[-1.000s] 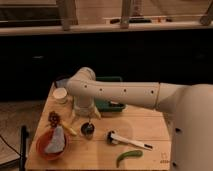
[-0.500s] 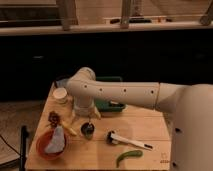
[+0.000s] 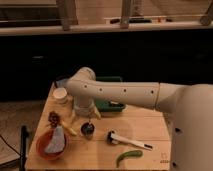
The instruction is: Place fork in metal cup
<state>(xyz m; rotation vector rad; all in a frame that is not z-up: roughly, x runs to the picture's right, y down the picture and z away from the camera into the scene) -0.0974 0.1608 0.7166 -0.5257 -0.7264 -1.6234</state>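
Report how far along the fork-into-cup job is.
Done: the arm has brought the gripper directly over the metal cup, near the middle of the wooden table. In hand: nothing more of the placing; the gripper is open and still, and a thin handle stands in the cup. Left: confirming the fork sits in the cup, then pulling the arm away. The white-handled tool and green pepper lie untouched.

A lab-like test room, dimly lit: a small wooden table (image 3: 150, 127) stands before dark panels, a pale ledge and window frames. On it, kitchen props: orange bowl (image 3: 50, 145), white cup (image 3: 61, 95), green bin (image 3: 111, 105), pepper (image 3: 129, 156), metal cup (image 3: 88, 130). The gripper (image 3: 87, 118) hangs just above the metal cup
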